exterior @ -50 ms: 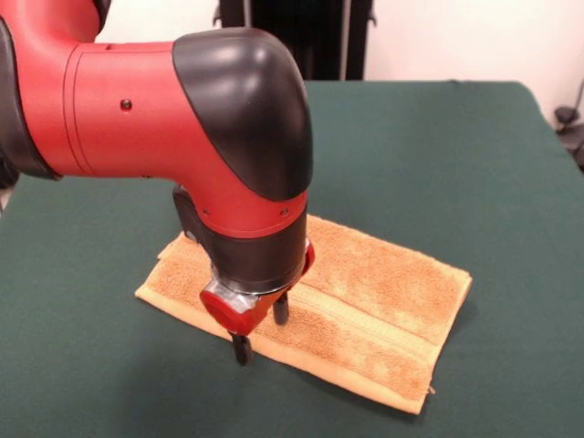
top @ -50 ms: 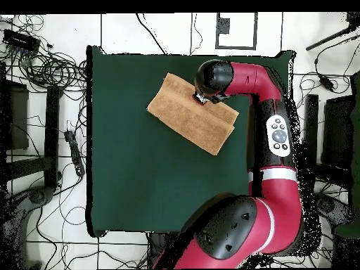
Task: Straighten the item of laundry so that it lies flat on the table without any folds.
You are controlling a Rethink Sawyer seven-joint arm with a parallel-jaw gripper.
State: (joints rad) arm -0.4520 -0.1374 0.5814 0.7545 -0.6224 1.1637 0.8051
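Directly under your gripper [exterior @ -50 ms: 259,330], the towel [exterior @ -50 ms: 365,301] lies folded over into a long rectangle on the table [exterior @ -50 ms: 474,173], its near long edge just below the fingertips [exterior @ -50 ms: 242,349]. The two dark fingers stand fully open and hold nothing; whether they touch the terry cannot be told. The likely slip from here: closing on both layers at that edge instead of the top one alone, so the whole towel drags across the cloth and the fold survives. A shallow pinch could also let the layer drop halfway. Beyond the fingers, the woven band [exterior @ -50 ms: 365,315] runs away toward the towel's far short end. Farther still, bare green table spreads wide on that side, though the overhead view shows the towel [top @ -50 ms: 193,112] near one table edge.
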